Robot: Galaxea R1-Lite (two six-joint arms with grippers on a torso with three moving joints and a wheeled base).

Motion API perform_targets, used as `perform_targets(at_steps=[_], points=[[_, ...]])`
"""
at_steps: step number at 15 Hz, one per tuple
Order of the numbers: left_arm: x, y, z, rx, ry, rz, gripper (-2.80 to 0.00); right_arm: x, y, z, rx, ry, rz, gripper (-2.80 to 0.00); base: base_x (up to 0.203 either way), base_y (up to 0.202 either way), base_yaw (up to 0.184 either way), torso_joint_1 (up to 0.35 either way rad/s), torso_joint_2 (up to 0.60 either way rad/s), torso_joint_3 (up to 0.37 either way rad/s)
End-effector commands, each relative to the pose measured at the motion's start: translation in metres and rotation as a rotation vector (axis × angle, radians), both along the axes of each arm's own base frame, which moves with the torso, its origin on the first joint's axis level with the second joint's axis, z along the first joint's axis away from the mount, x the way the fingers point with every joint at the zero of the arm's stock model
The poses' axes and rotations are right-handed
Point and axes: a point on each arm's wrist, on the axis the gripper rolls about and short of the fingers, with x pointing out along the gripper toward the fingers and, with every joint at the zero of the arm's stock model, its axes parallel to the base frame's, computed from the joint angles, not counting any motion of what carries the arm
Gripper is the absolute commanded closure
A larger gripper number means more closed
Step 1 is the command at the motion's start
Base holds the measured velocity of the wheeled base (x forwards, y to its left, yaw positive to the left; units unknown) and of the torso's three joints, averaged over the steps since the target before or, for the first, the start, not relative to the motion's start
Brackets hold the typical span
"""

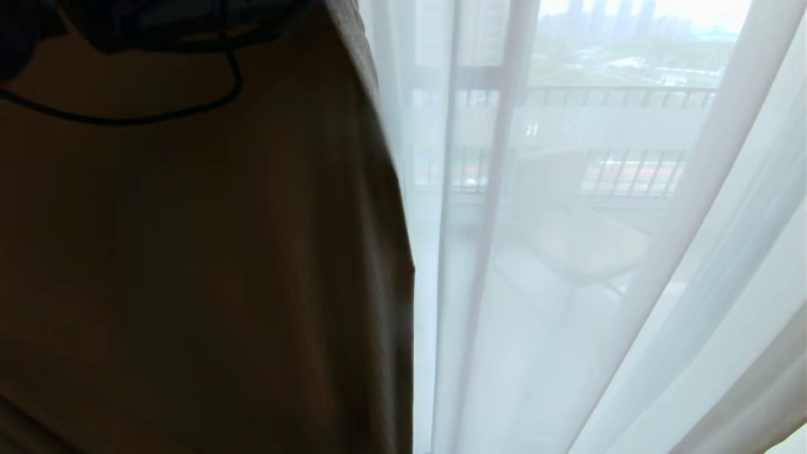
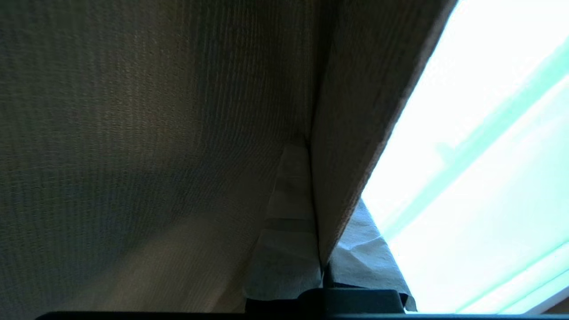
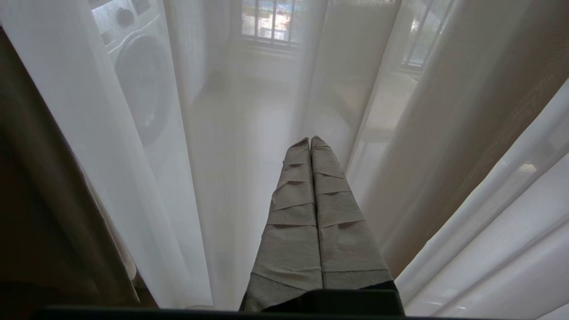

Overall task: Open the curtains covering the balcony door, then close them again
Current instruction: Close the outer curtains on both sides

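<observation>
Nearest the robot, the left gripper (image 2: 313, 178) is clamped on a fold of the heavy drape (image 1: 202, 265), close to its free edge; in the left wrist view the tape-wrapped fingers (image 2: 289, 209) pinch the ribbed cloth between them. In the head view that drape fills the whole left half, with the dark arm and its cable high in the corner. The right gripper (image 3: 310, 144) hangs idle and empty, its wrapped fingers pressed together, pointing forward toward the sheers (image 3: 133, 178).

Beyond the drape edge hang the white sheers (image 1: 567, 284), drawn across the glass in loose folds. The balcony door frame itself cannot be made out; only the balcony railing (image 1: 621, 98), a chair (image 1: 567, 233) and the city show faintly through.

Risks, as judged from here:
- The hold is a narrow pinch on thick cloth; a quick pull could let the fold slide out
- Pulling downward rather than sideways could strain the hooks or rail, which are out of view
- The sheers lie just beside the drape edge and could be dragged or bunched with it
- The drape blocks half the head view, so the travel is poorly watched
</observation>
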Motion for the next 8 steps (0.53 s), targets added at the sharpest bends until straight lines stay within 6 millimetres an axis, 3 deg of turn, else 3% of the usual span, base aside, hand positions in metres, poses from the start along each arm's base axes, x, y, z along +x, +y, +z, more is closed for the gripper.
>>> perform_targets(at_steps=[1, 8], points=[[0.003, -0.01, -0.004, 0.003, 0.01, -0.019, 0.0, 0.0, 0.0, 0.0, -0.001, 0.0, 0.001, 0.0, 0.0, 0.0, 0.0, 0.0, 0.0, 0.0], [-0.003, -0.035, -0.007, 0.006, 0.012, -0.091, 0.0, 0.0, 0.0, 0.0, -0.001, 0.0, 0.001, 0.0, 0.0, 0.0, 0.0, 0.0, 0.0, 0.0]])
